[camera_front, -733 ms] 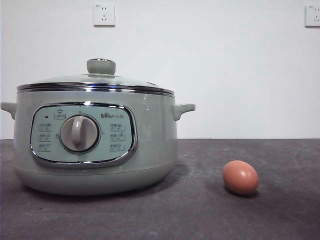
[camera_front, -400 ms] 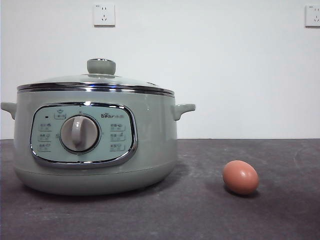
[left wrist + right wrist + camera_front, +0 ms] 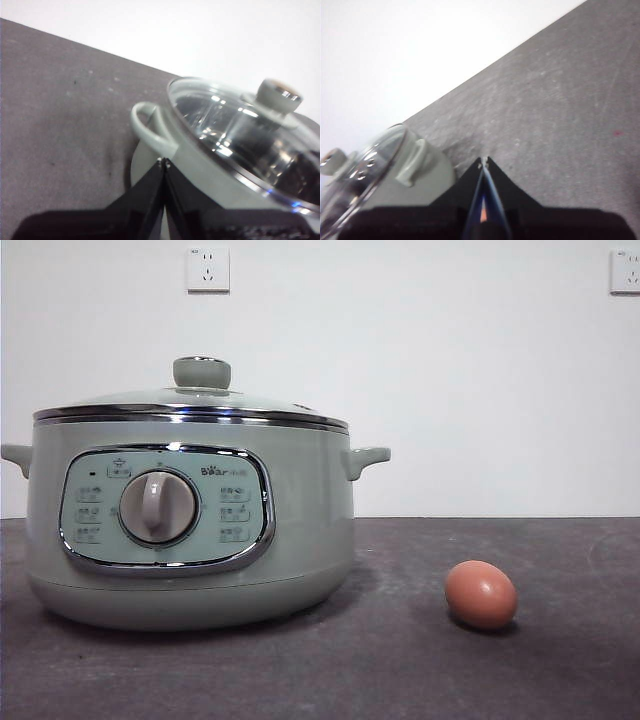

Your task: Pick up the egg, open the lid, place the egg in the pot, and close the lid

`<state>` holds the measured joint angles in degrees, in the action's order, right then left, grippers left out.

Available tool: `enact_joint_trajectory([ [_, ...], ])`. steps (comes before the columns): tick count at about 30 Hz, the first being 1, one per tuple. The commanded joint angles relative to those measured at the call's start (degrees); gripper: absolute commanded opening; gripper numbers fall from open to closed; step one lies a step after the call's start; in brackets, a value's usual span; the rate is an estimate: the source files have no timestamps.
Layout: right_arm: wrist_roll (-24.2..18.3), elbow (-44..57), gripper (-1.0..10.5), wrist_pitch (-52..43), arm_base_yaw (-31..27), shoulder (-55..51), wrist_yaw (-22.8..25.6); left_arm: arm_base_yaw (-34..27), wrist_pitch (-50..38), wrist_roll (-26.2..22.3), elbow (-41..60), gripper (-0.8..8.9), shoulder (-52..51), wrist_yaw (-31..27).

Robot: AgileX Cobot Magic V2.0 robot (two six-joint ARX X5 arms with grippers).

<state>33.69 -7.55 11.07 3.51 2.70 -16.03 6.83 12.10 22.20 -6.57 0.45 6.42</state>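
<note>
Front view shows the egg point(image 3: 481, 594) lying on the dark table point(image 3: 400, 660), well apart from the pot point(image 3: 190, 520) and off toward the side of its handle point(image 3: 366, 459). The lid point(image 3: 190, 405) sits closed on the pot, knob point(image 3: 202, 372) upright at its centre. My left gripper point(image 3: 164, 161) hangs above the table beside the pot's other handle point(image 3: 150, 127), jaws pressed together and holding nothing. My right gripper point(image 3: 483, 161) is likewise pressed together and empty, over bare table near the pot. Two wall sockets point(image 3: 208, 269) sit high on the white wall.
</note>
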Motion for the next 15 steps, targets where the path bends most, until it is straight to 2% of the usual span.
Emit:
enact_joint_trajectory([
  [1,-0.79,-3.54,-0.1,1.73,0.07,2.71,-0.68,-0.15,3.52,0.07,-4.22,-0.06,0.74,-0.07],
  [4,-4.17,-7.52,-0.1,3.32,0.07,6.75,-2.12,-0.15,5.55,-0.83,-8.17,-0.06,2.67,0.35],
  [8,-9.16,-14.01,-0.1,5.79,0.07,14.05,-3.98,-0.15,5.55,-6.36,-13.81,-0.05,5.99,6.12],
  [15,-10.86,-24.65,-0.1,8.72,0.07,26.97,-11.50,-0.15,6.62,-9.14,-23.32,-0.06,13.27,11.72],
])
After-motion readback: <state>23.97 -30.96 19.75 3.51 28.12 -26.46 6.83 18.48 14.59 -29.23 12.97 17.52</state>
